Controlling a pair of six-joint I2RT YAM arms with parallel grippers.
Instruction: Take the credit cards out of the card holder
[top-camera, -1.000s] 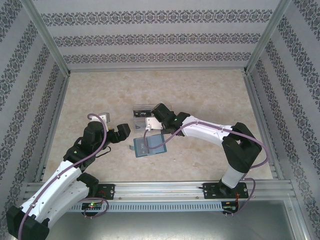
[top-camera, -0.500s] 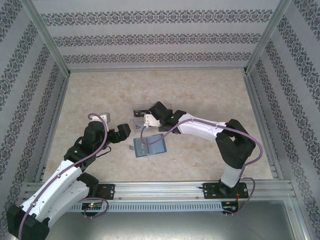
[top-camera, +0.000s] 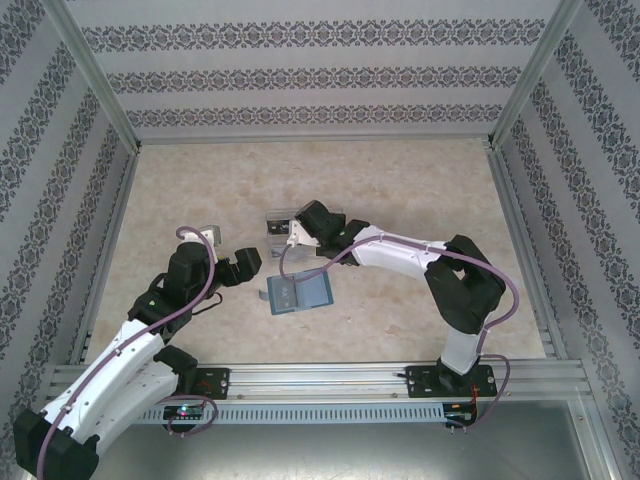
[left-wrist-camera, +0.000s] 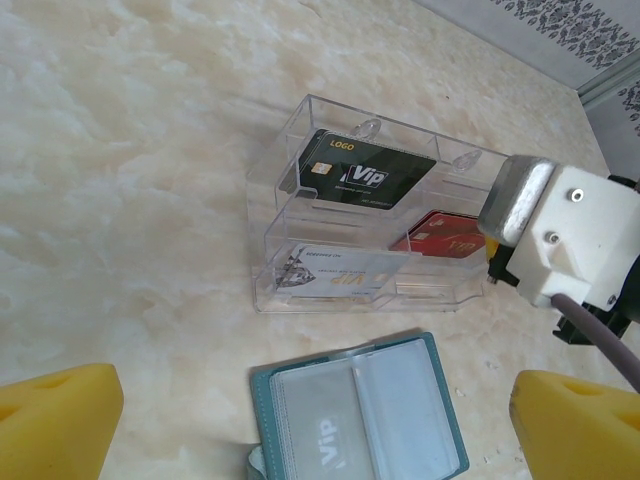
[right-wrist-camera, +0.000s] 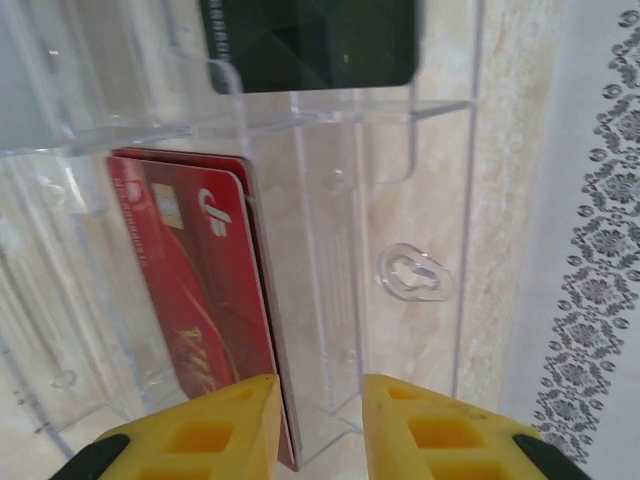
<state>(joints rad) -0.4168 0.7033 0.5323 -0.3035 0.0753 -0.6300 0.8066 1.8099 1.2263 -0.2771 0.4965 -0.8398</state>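
Observation:
The teal-blue card holder (top-camera: 297, 293) lies open on the table, its clear sleeves up; one sleeve shows a card marked Vip (left-wrist-camera: 330, 445). My left gripper (left-wrist-camera: 320, 425) hovers to the left of the card holder (left-wrist-camera: 360, 420), its yellow fingers (left-wrist-camera: 55, 420) wide apart, open and empty. My right gripper (right-wrist-camera: 318, 430) is over the clear tray (right-wrist-camera: 420, 270), slightly open, with a tray wall in the gap. Two red cards (right-wrist-camera: 190, 300) stand in the tray beside its left finger (right-wrist-camera: 200, 435), not pinched.
The clear plastic tray (left-wrist-camera: 275, 215) stands just beyond the card holder and holds a black card (left-wrist-camera: 360, 172), red cards (left-wrist-camera: 445, 235) and a white card (left-wrist-camera: 335, 275). The right wrist body (left-wrist-camera: 570, 245) hangs over its right end. Patterned walls enclose the table.
The right arm has drawn its gripper a little left and closer over the clear tray, its elbow folding inward. The left arm and the card holder have stayed put.

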